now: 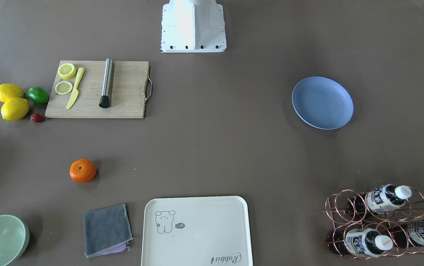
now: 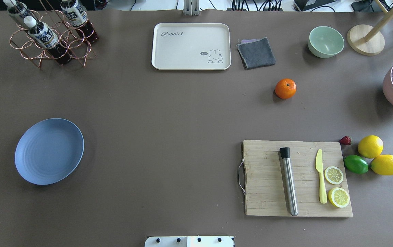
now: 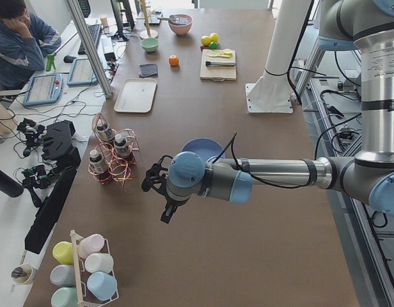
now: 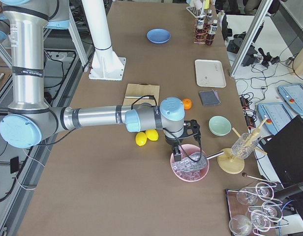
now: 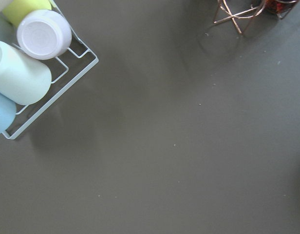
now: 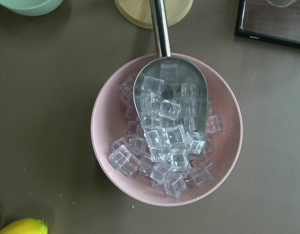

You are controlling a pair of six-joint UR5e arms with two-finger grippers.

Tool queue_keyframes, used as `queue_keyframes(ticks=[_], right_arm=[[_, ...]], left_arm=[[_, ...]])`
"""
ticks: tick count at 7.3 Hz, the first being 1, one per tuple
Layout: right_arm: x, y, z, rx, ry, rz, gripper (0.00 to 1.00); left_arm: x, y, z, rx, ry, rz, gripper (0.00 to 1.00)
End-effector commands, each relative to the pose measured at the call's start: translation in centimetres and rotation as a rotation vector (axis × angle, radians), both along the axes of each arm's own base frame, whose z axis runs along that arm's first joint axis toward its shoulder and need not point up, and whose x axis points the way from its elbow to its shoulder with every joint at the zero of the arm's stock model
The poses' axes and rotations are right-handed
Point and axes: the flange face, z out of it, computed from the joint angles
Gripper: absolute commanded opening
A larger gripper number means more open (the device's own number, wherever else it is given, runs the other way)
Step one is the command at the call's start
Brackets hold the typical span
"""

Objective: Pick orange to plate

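Observation:
The orange lies alone on the brown table, between the grey cloth and the cutting board. Far across the table the blue plate lies with nothing on it. Neither gripper appears in the overhead or front views. In the exterior left view, my left gripper hangs on the near side of the plate, near the bottle rack. The exterior right view has my right gripper over a pink bowl of ice, past the orange. Both grippers are open.
A cutting board carries a steel muddler, a yellow knife and lemon slices. Lemons, a lime and a strawberry lie beside it. A cream tray, grey cloth, green bowl, bottle rack and pink ice bowl line the far side.

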Motion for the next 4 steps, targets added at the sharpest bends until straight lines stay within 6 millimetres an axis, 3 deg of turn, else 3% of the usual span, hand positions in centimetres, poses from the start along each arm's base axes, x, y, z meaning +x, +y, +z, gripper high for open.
queue_keyframes(ticks=[1,3,4], right_arm=[[-0.5,-0.5,-3.3,0.071,-0.035,0.008,1.00],[-5.0,-0.7,-4.2,0.089,-0.103,-0.091,1.00],[-5.9,-0.7,-4.0,0.068,-0.100,-0.089,1.00]], left_arm=[[2.0,-3.5,-4.7,-0.057,0.112,-0.028,0.98],[2.5,-2.9,-3.5,-0.030,0.117,-0.043,1.00],[5.5,-2.7,-3.2,-0.081,0.133,-0.016,0.99]])
